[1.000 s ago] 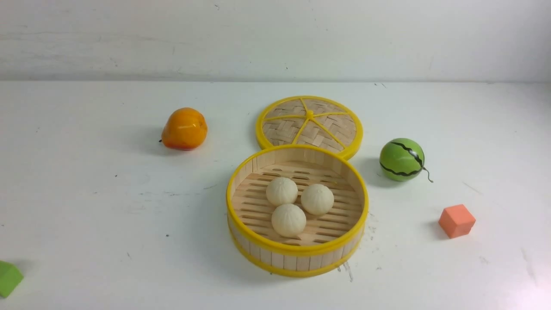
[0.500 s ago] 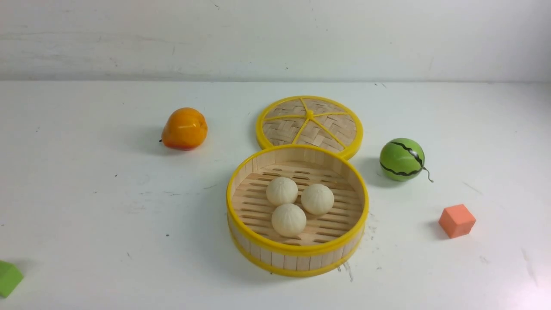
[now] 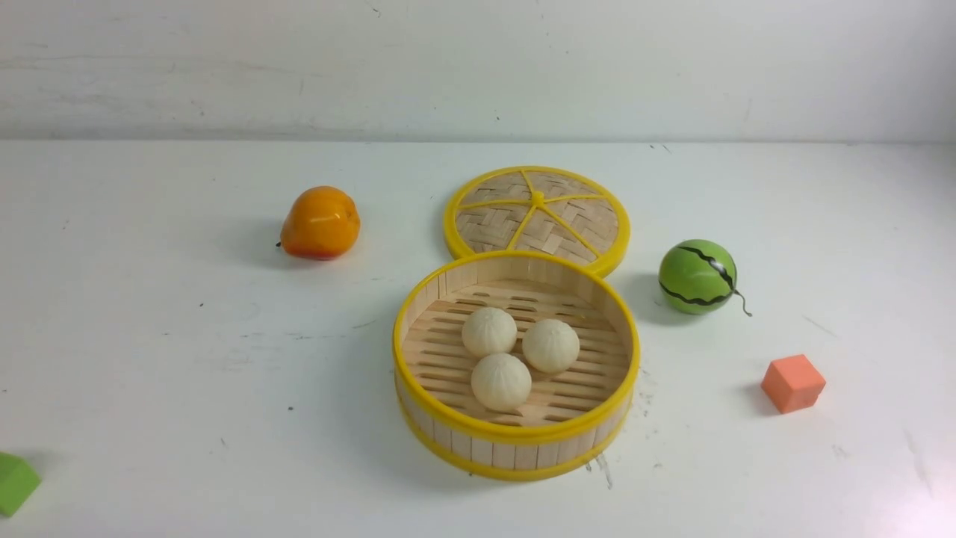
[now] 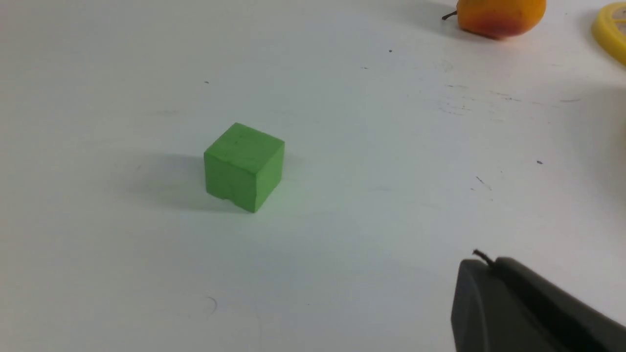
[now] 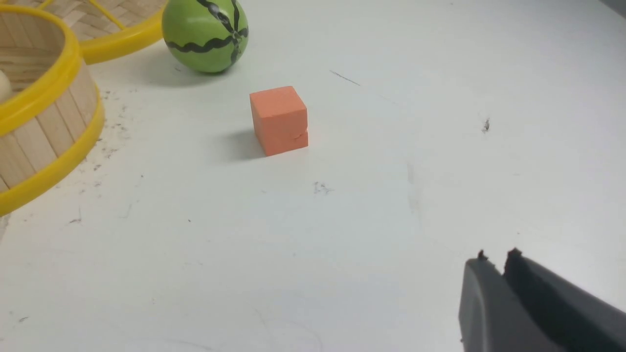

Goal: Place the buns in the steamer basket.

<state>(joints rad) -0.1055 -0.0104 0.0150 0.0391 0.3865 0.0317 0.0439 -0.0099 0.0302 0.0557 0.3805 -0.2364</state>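
Nothing is seen to have changed in the front view over the last second; every object sits where it sat.

Left to right: a green cube [image 3: 15, 482] at the near left desk [image 3: 187, 373] edge, well apart from everything; an orange fruit [image 3: 320, 223] further back. The left gripper [image 4: 481, 266] is seen only in its wrist view, low over bare desk near the green cube, jaws pressed together, nothing held.

In the middle, the steamer basket [image 3: 515, 448] is seen open, with the woven lid [image 3: 537, 215] flat just behind it, rims touching or nearly so. All three buns [image 3: 519, 357] are resting on the slatted floor inside the basket, clustered and touching one another. No bun is left on the desk.

To the right: the watermelon ball [image 3: 697, 276], then an orange cube [image 3: 792, 382] nearer. The right gripper [image 5: 496, 259] is seen in its wrist view over bare desk, well apart from the orange cube; only a thin slit is shown between the jaws, nothing between them.

Judgement: task is complete as the scene lies; both arms are parked out of the front view, no further placing is called for.
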